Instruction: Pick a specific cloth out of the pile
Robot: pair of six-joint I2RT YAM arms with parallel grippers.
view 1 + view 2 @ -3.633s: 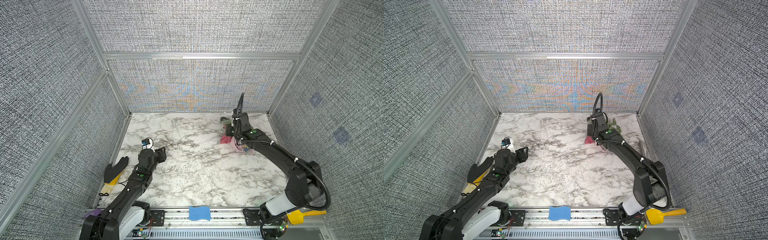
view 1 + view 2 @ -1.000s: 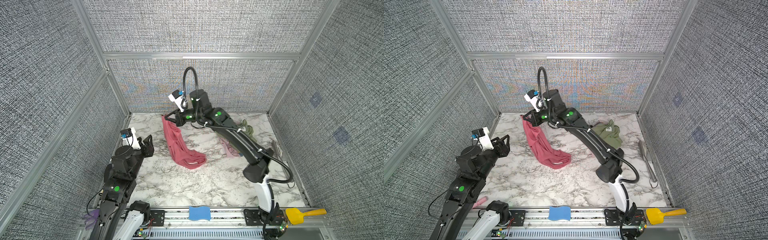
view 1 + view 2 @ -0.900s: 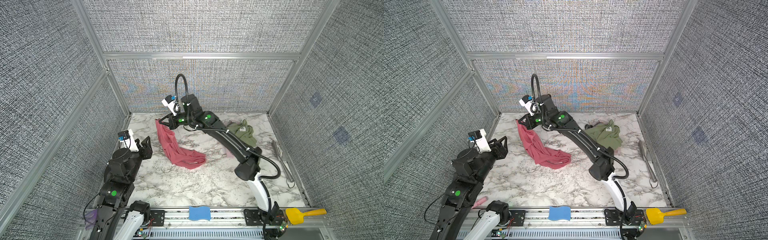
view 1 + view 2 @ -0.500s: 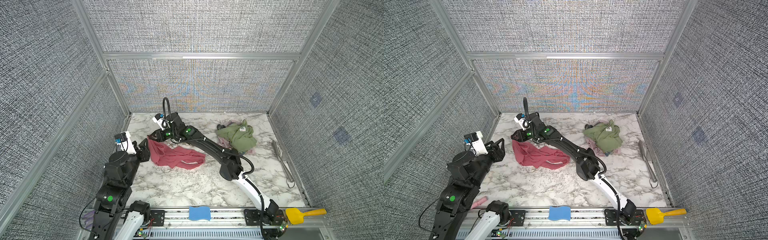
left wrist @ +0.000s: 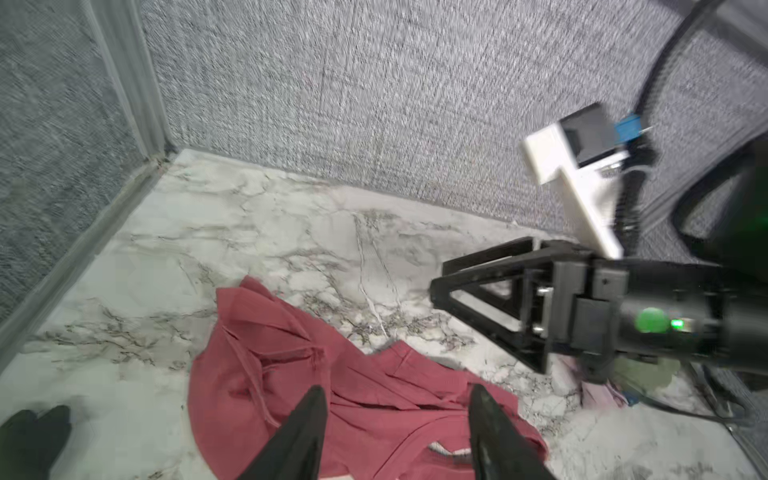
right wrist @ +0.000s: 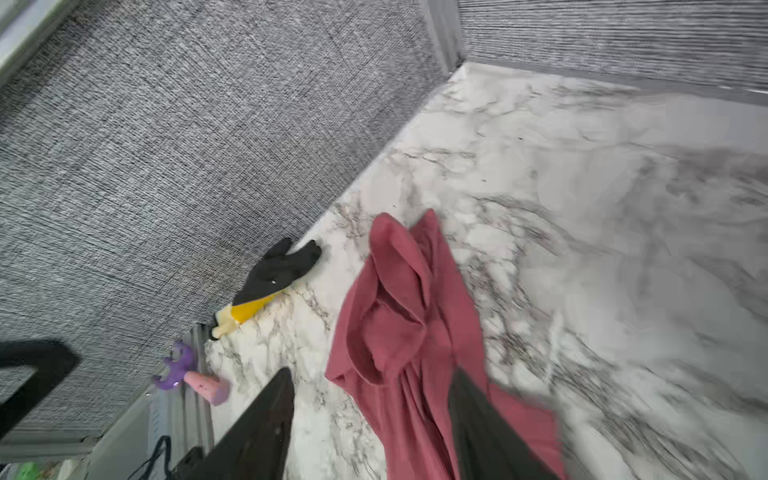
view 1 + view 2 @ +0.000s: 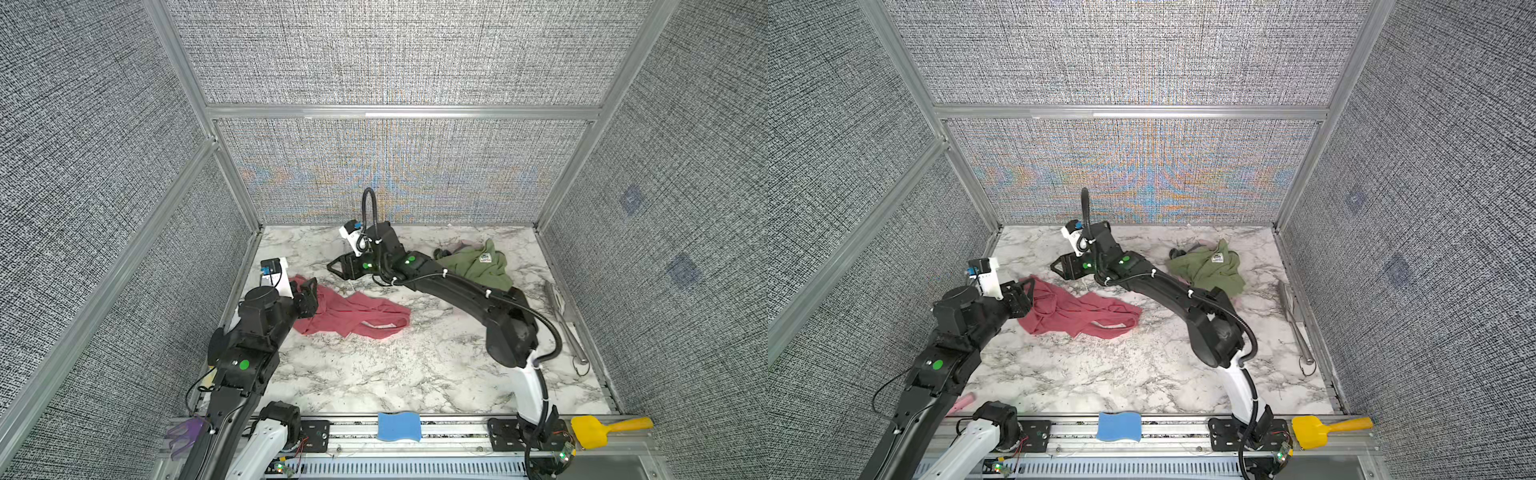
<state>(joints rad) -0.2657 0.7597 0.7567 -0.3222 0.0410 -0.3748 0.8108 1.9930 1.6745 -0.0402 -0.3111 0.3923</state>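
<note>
Directly under the left pincer (image 5: 397, 390): the cloth (image 5: 291, 395). Lies loose and rumpled on the marble table (image 7: 374, 374), dusty rose-red, gripped by nothing. Starts beneath that pincer's tips and stretches away toward the right pincer's arm, a long creased strip in both top views. Left pincer: stands with jaws partly apart, empty, both dark fingers (image 5: 299, 432) over the fabric's near end; cannot tell whether the tips touch it. Right pincer (image 7: 332, 267): hovers just off the cloth's far edge, apart from it, over bare marble; holds nothing, jaws spread. Frames the cloth's bunched end between its two fingers (image 6: 257, 424) in its own wrist view.

Behind the right pincer, alongside its arm and well apart from the cloth: the pile (image 7: 478, 270). Consists mainly of an olive-green garment (image 7: 1208, 272), white label (image 7: 484, 258) facing up, with a dark grey piece (image 7: 442, 252) and a pale pink piece (image 7: 462, 245) peeking out at its far edge.

Ahead of the right pincer, past the cloth, against the side wall: a black-and-yellow glove (image 6: 274, 274), then a purple fork-like tool with a pink handle (image 6: 208, 386) nearer the front.

Beyond the pile, far from both pincers: a long metal tool (image 7: 565, 320), lying along the other side wall. Behind both pincers, on the front rail: a blue sponge (image 7: 399, 427) and a yellow scraper (image 7: 598, 430).
</note>
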